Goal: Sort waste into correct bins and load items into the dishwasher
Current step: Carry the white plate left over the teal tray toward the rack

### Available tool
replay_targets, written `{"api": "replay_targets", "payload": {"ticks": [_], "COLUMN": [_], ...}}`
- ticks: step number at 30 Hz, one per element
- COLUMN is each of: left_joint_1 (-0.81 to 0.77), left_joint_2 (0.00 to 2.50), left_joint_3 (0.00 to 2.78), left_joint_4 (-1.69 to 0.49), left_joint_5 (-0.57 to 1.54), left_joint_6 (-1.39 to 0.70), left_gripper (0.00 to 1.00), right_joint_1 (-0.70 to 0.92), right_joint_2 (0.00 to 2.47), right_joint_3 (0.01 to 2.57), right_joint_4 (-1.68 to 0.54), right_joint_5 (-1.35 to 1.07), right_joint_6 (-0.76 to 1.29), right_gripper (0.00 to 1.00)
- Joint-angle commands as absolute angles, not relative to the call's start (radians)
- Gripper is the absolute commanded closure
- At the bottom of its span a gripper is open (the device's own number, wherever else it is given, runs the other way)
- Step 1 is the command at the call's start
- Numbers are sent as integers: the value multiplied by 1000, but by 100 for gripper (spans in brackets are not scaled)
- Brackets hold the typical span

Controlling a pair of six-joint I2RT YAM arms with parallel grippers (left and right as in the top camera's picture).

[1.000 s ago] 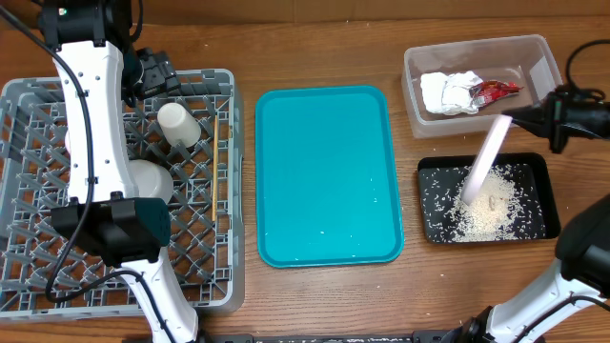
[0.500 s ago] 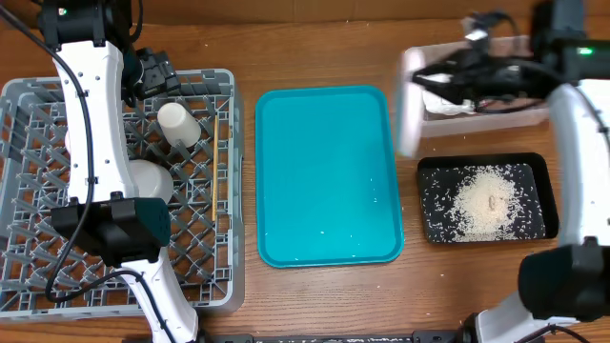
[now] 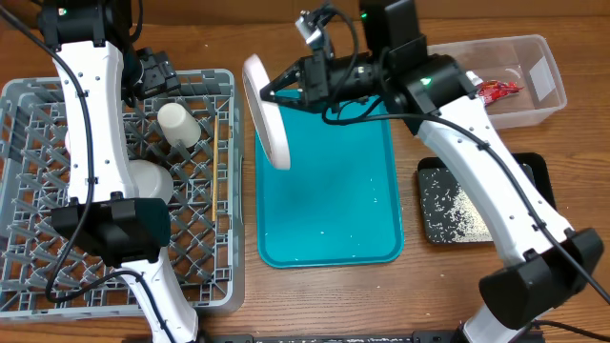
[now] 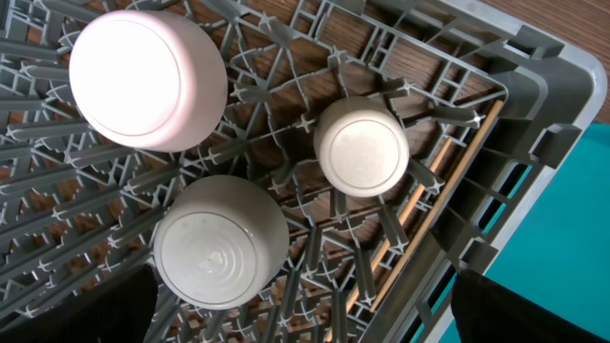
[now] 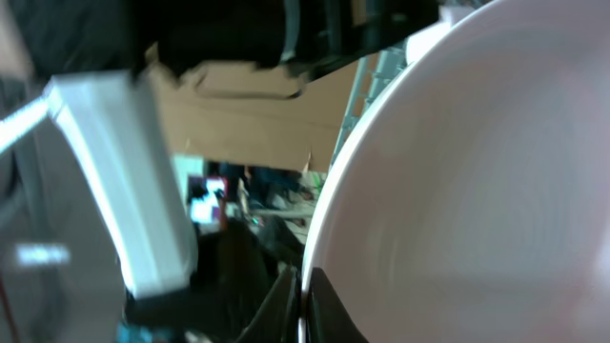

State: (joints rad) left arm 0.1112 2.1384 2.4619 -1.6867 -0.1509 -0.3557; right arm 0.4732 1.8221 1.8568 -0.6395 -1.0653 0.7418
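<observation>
Robot lab test bench: left arm (image 3: 95, 143) and right arm (image 3: 486, 171) over wooden table (image 3: 324, 305) staged with dish rack (image 3: 200, 248), teal tray (image 3: 324, 210).

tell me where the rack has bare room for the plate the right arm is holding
Bare grid for the plate: the rack corner between the bowl, the wall facing the teal tray and the robot-side wall; also the strip left of the left arm. Crowded: around the cup, bowl, pink bowl and chopsticks toward the back. The teal tray is nearly bare.
</observation>
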Motion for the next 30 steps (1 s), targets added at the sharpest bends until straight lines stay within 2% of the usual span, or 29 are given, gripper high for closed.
{"api": "replay_targets", "payload": {"ticks": [1, 17, 23, 30], "left_joint_1": [104, 104, 104, 104], "left_joint_2": [2131, 2131, 2131, 2131], "left_joint_3": [2482, 2482, 2482, 2482], "left_joint_4": [-1687, -1687, -1687, -1687], "left_joint_5": [-157, -157, -157, -157], "left_joint_6": [-336, -336, -336, -336], "left_gripper": [0, 0, 0, 0], "right_joint_1": [465, 584, 612, 622], "right_joint_2": [1879, 2086, 2109, 2138], "right_joint_3": [1867, 1867, 1867, 1867], "right_joint_4": [-609, -107, -179, -162], "right_joint_5": [-995, -991, -891, -822], "right_joint_6": [1017, 1502, 1514, 1510], "right_gripper": [96, 96, 96, 96]}}
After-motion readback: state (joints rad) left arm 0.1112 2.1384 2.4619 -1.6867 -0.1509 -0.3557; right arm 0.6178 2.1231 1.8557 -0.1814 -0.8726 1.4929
